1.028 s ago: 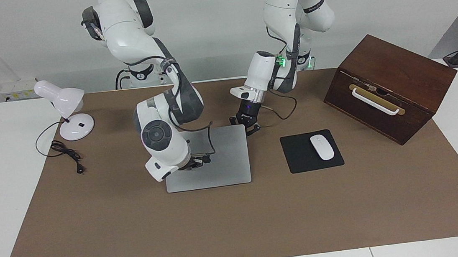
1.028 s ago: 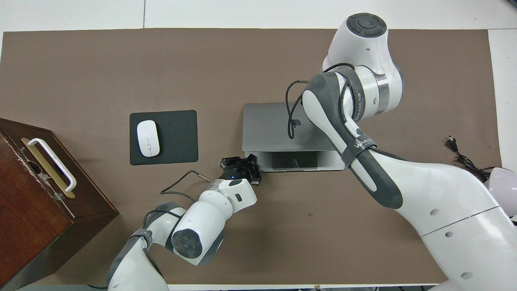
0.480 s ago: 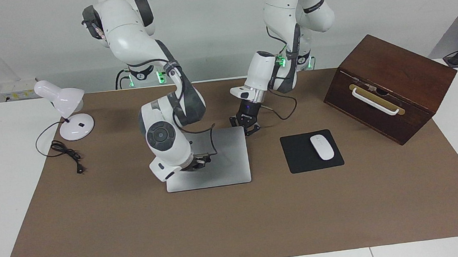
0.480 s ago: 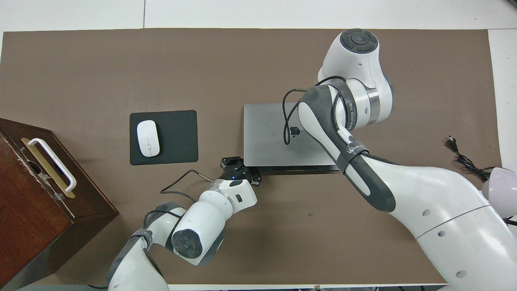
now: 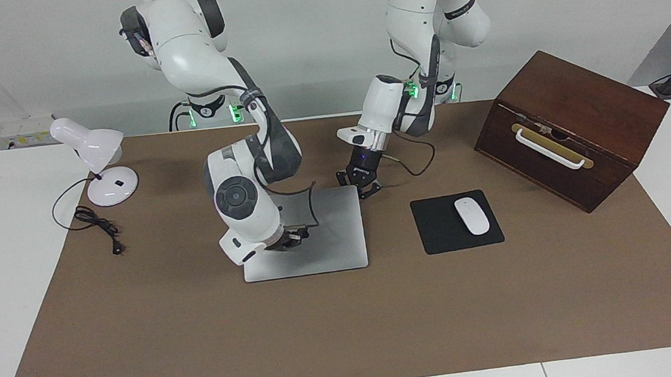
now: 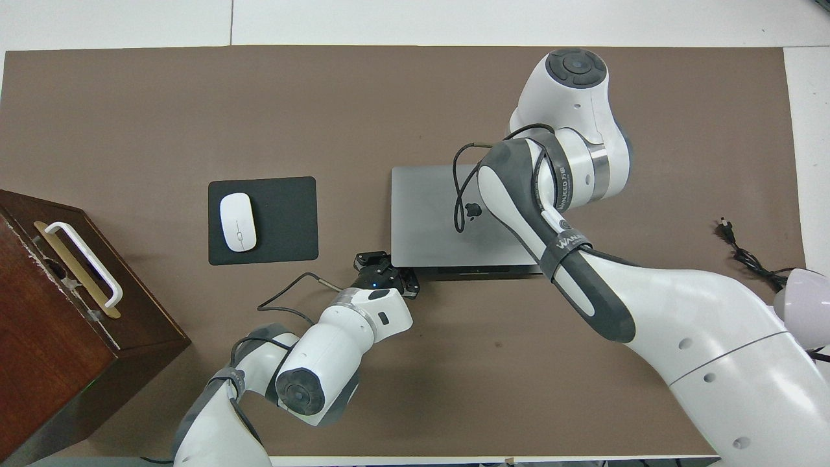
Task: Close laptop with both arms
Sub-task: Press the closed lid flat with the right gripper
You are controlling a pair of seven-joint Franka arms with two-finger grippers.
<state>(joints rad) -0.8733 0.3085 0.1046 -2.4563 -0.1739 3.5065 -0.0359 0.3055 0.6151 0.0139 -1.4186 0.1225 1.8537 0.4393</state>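
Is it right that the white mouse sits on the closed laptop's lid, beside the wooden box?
Not quite. The white mouse sits on the black mouse pad, not on the laptop. The overhead view shows it. The pad lies between the laptop and the wooden box.

The laptop (image 6: 428, 220) lies nearly shut at frame centre, logo up. The left end effector (image 6: 389, 267), fingertips together, sits at its lower left corner; the right arm (image 6: 551, 214) crosses its lid.
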